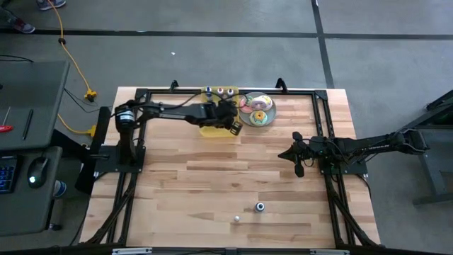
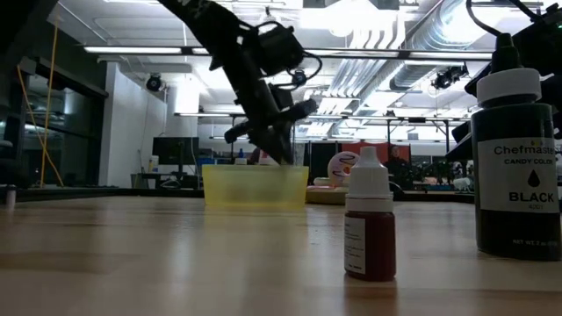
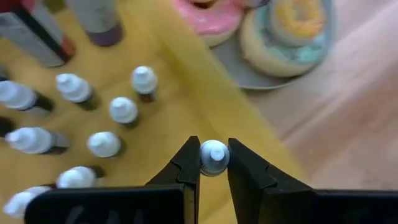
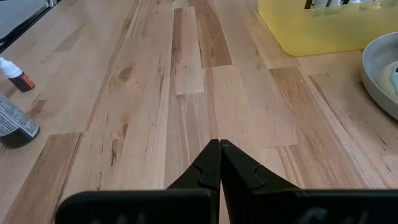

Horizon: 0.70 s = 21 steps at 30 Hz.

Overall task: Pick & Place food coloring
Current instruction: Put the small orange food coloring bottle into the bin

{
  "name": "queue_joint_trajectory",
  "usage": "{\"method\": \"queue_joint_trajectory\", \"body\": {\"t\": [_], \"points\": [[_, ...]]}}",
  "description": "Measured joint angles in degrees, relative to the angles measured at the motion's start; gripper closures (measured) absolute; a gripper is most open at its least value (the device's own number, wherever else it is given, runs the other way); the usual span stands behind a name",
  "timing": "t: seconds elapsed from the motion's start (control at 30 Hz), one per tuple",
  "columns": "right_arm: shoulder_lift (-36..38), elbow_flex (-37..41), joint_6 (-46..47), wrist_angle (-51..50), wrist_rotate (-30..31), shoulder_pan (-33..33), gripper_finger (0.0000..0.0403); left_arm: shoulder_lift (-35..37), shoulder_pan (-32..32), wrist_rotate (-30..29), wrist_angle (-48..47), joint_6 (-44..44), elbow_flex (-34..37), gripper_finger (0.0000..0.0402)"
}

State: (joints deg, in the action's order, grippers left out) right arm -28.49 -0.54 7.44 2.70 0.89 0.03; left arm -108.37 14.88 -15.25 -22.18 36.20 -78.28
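Note:
The yellow tray (image 1: pixel 209 129) sits near the table's far edge, with several small white-capped food coloring bottles (image 3: pixel 123 110) standing in it. My left gripper (image 3: pixel 214 163) hangs over the tray's right part (image 2: pixel 279 158) and is shut on one small bottle (image 3: pixel 214 157). Two more bottles stand by the near edge: a small red one (image 2: pixel 369 224) and a bigger black one (image 2: pixel 514 167). They also show in the high view, the small bottle (image 1: pixel 237 219) and the black bottle (image 1: pixel 260 207). My right gripper (image 4: pixel 219 149) waits shut above bare wood at the table's right (image 1: pixel 297 159). My left gripper pinches a small food coloring bottle by its white cap (image 3: pixel 214 152) between its two fingers (image 3: pixel 188 163), coming from above and pointing down. The bottle stands upright below the fingers, over the tray's floor. I cannot tell whether its base rests on the tray.
A plate of frosted doughnuts (image 1: pixel 256 110) stands just right of the tray, close to my left gripper. Taller bottles (image 3: pixel 37 37) stand at the tray's far side. A black frame (image 1: pixel 322 127) runs along the table's sides. Bare wood (image 1: pixel 212 177) lies mid-table.

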Motion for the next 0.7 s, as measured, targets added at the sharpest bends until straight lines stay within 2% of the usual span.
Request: {"method": "queue_joint_trajectory", "body": {"t": [0.2,0.37,0.5,0.7], "points": [[0.0,0.01,0.0,0.04,-0.01,0.01,0.0402,-1.34,-0.68,-7.22,0.12,-1.73,0.0,0.0356],[0.0,0.02,0.0,0.06,0.0,0.0,0.0402,-1.34,-0.64,-11.12,-1.17,1.43,-0.02,0.0356],[0.02,0.0,0.0,0.06,0.0,0.02,0.0402,-1.34,-0.58,-12.76,-1.8,6.27,-0.02,0.0356],[0.02,0.0,0.0,0.06,0.0,0.02,0.0402,-2.7,-0.6,-14.14,-0.5,8.51,-0.03,0.0356]]}}
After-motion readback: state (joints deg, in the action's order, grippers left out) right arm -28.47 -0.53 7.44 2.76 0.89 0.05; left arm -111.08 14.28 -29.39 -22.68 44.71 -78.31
